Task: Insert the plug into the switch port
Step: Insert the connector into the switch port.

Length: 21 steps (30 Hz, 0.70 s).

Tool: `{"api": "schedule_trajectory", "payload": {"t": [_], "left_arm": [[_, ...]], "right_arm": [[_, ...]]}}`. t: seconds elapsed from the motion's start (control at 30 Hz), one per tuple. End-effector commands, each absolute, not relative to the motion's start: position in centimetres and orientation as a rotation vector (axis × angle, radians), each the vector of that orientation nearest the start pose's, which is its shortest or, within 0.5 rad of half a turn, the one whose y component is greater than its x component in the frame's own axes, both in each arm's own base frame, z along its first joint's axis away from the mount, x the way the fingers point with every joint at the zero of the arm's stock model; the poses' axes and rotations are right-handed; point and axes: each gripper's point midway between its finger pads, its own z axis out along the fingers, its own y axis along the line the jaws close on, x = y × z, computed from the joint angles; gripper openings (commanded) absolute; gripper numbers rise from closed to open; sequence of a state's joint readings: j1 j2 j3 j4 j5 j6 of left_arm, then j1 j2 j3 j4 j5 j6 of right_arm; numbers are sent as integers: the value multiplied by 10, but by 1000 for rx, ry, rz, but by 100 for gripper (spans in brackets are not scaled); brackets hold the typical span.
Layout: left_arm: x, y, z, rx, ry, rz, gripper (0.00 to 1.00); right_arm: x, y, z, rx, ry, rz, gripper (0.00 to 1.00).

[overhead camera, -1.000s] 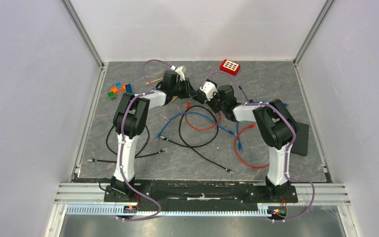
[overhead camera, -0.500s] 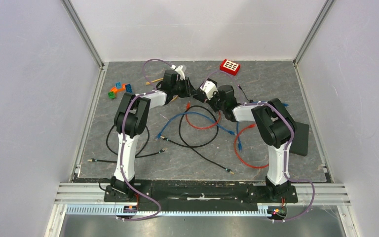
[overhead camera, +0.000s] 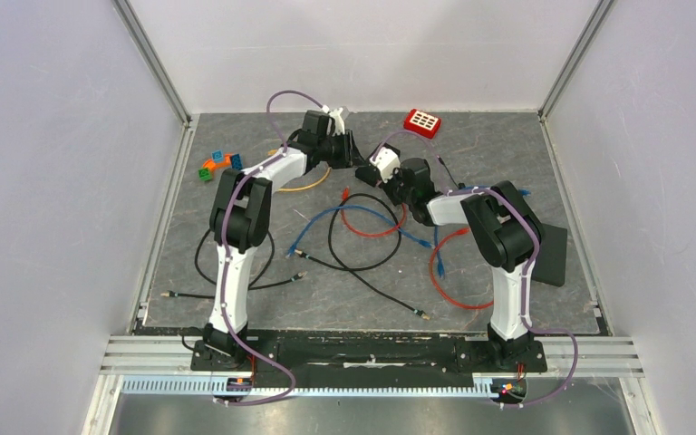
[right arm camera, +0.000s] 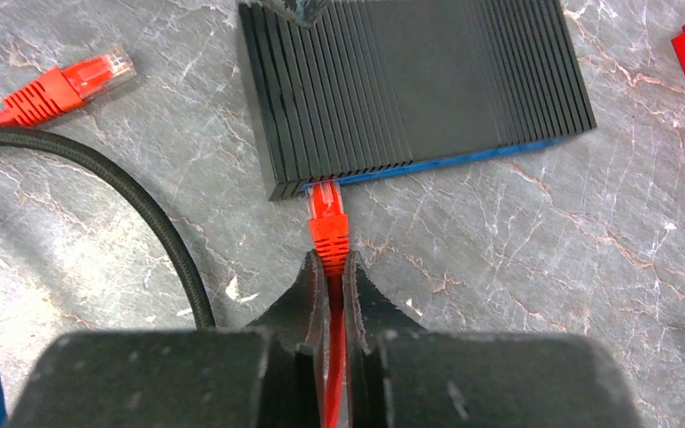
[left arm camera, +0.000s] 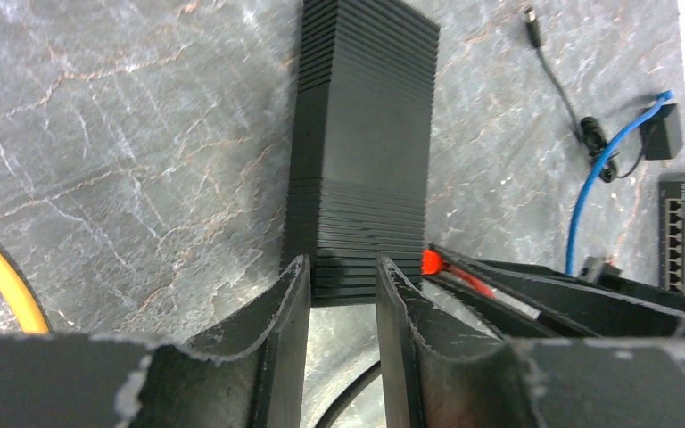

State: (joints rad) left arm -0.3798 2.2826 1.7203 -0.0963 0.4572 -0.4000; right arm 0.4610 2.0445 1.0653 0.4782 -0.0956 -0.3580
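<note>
Now my left hand (left arm camera: 341, 272) sits a little higher than before, open, holding nothing. My right hand (right arm camera: 330, 267) pinches the red plug (right arm camera: 327, 218), its tip at a port of the switch (right arm camera: 410, 89). I think one push is left.

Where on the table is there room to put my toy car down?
Bare mat: the far right corner, between the red tray and the right wall, and the near strip between the black cable and the base rail. The middle is crowded: the red cable and blue cable tangle there, and the left hand and right hand sit at the switch.
</note>
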Motion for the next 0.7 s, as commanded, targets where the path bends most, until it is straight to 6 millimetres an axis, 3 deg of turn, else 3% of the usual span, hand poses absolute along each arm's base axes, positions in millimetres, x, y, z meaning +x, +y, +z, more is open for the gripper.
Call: {"api": "schedule_trajectory", "payload": {"t": [0.0, 0.13, 0.37, 0.47, 0.67], "left_arm": [[510, -295, 111, 310, 2266, -990, 40], [521, -262, 118, 289, 2283, -829, 43], [516, -193, 89, 193, 2400, -483, 45], [510, -176, 76, 204, 2456, -395, 45], [487, -164, 54, 303, 2546, -334, 46]], "right_arm": [[493, 238, 81, -793, 1730, 161, 0], [489, 240, 76, -828, 1746, 190, 0], [484, 240, 71, -824, 1797, 211, 21], [486, 235, 84, -803, 1817, 193, 29], [476, 219, 127, -732, 1799, 206, 40]]}}
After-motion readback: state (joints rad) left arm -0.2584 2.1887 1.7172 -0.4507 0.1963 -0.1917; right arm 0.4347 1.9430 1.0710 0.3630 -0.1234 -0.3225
